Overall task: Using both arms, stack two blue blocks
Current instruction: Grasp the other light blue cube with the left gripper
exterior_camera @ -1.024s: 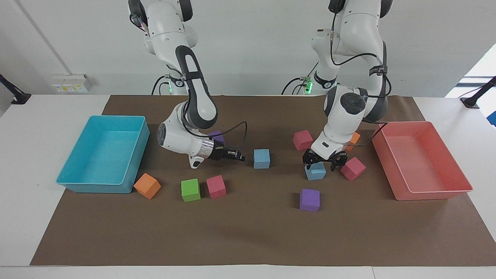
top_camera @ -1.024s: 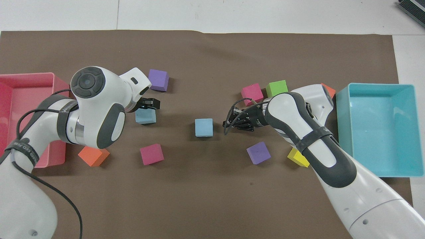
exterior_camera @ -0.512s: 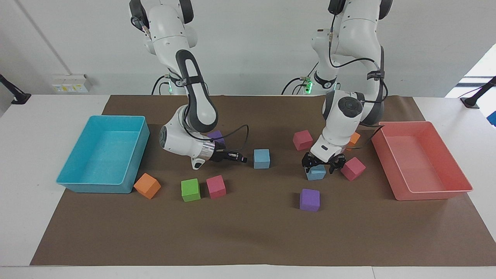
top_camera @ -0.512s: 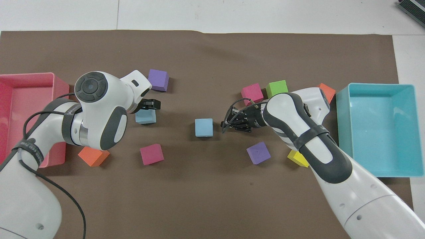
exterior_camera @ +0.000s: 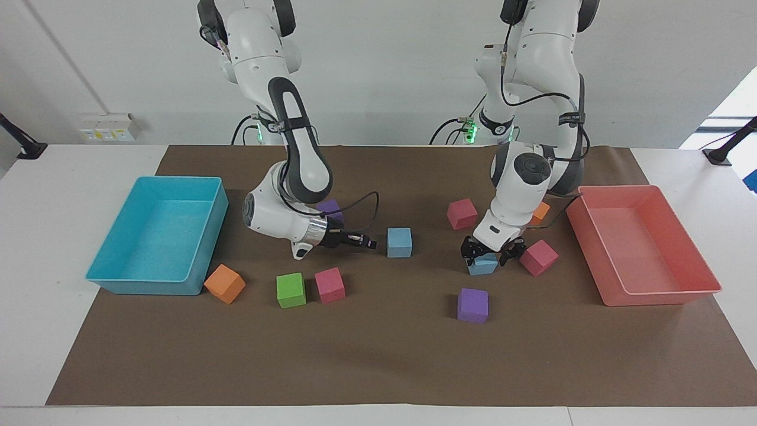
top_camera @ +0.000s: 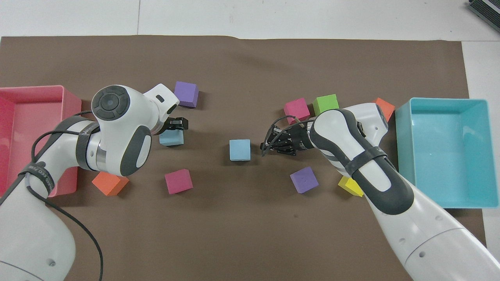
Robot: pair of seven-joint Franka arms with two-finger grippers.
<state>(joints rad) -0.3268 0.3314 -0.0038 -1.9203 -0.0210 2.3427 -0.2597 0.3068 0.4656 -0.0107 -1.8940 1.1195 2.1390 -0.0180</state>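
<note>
A white table carries a wide brown mat, with a turquoise tray at the right arm's end and a pink tray at the left arm's end, both resting on it. The left arm bends down steeply beside the pink tray, and its left claw is lowered around one blue block, which sits flat on the mat; the claw is merely straddling that block, not yet pinching it. The right arm lies low over the mat, its wrist turned sideways, so the right claw slants down toward the other blue block near the middle of the mat, pinched fully closed on nothing and just beside that block with a thin gap. A pink cube sits just beside the left claw, toward the pink tray, and a purple cube lies farther from the robots than it.
</note>
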